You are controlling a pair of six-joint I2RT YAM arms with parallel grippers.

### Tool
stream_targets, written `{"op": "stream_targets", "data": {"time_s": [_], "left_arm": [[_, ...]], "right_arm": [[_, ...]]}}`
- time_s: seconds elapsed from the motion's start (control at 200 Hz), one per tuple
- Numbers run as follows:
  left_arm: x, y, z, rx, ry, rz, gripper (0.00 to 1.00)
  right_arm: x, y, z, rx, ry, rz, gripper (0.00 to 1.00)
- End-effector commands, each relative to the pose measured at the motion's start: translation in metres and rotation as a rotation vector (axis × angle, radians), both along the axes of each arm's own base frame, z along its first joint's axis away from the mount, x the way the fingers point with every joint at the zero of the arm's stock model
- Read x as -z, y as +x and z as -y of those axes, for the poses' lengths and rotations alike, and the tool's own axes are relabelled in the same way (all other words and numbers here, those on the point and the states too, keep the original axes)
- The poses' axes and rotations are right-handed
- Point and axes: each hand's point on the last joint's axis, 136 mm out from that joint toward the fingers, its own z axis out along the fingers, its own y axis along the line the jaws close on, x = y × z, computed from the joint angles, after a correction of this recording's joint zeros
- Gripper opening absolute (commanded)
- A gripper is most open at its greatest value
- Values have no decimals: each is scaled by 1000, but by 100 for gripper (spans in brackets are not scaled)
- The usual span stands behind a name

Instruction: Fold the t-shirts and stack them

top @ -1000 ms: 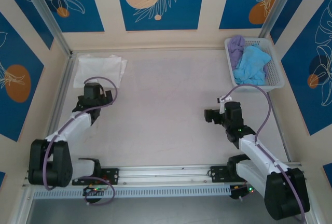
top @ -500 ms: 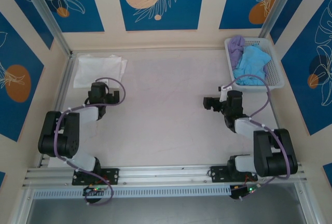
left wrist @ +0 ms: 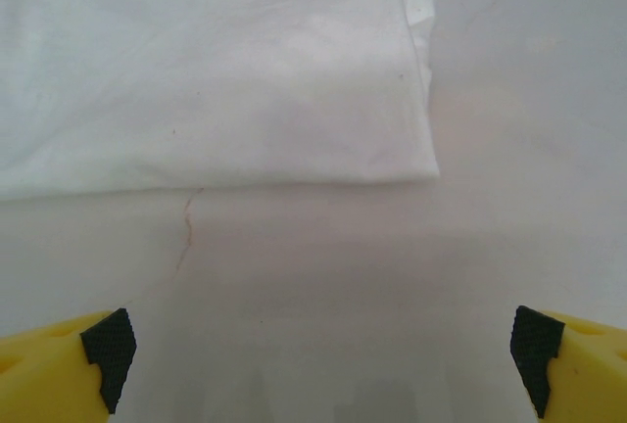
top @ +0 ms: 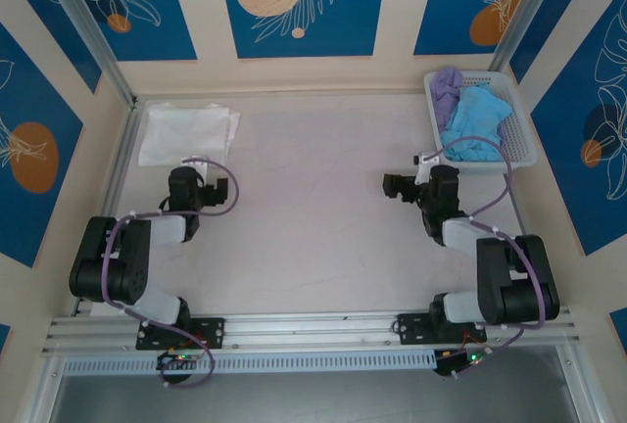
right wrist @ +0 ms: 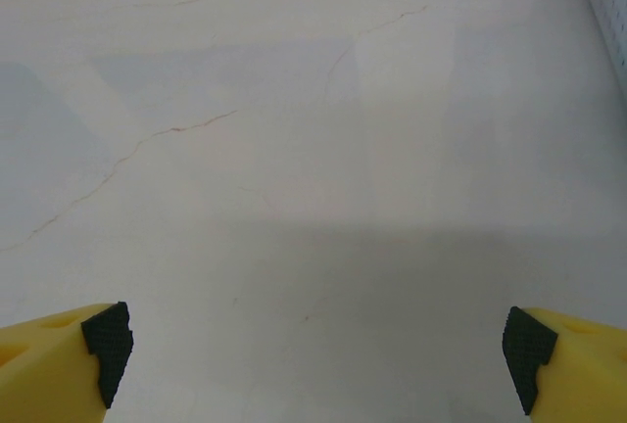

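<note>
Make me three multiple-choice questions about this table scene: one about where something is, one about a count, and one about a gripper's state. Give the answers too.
1. Where on the table does the white t-shirt lie?
A. Near right corner
B. Far left corner
C. Centre

2. How many shirts lie in the basket?
A. Two
B. None
C. Four

3. How does the left gripper stand?
A. Shut on the white t-shirt
B. Shut, empty
C. Open, holding nothing

Answers:
1 B: it lies folded at the far left corner.
2 A: a light blue t-shirt and a lavender t-shirt sit inside.
3 C: its fingertips stand wide apart over bare table, short of the shirt.
</note>
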Motion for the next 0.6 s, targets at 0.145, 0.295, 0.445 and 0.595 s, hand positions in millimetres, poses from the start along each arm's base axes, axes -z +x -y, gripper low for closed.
{"op": "stream_targets", "data": {"time_s": [0.145,0.295,0.445,0.595], "left_arm": [[-24,3,0,-13,8,117,100],[-23,-1,-3,-40,7,152,100],[-18,-5,-12,-91,11,177,100],[-18,-5,-11,-88,11,177,100]], "right_arm": [[-24,-4,-5,-63,80,115,99],[-28,-9,8,-7,56,163,99],[-30,-1,27,16,51,201,99],[-22,-2,9,-46,2,251,99]]}}
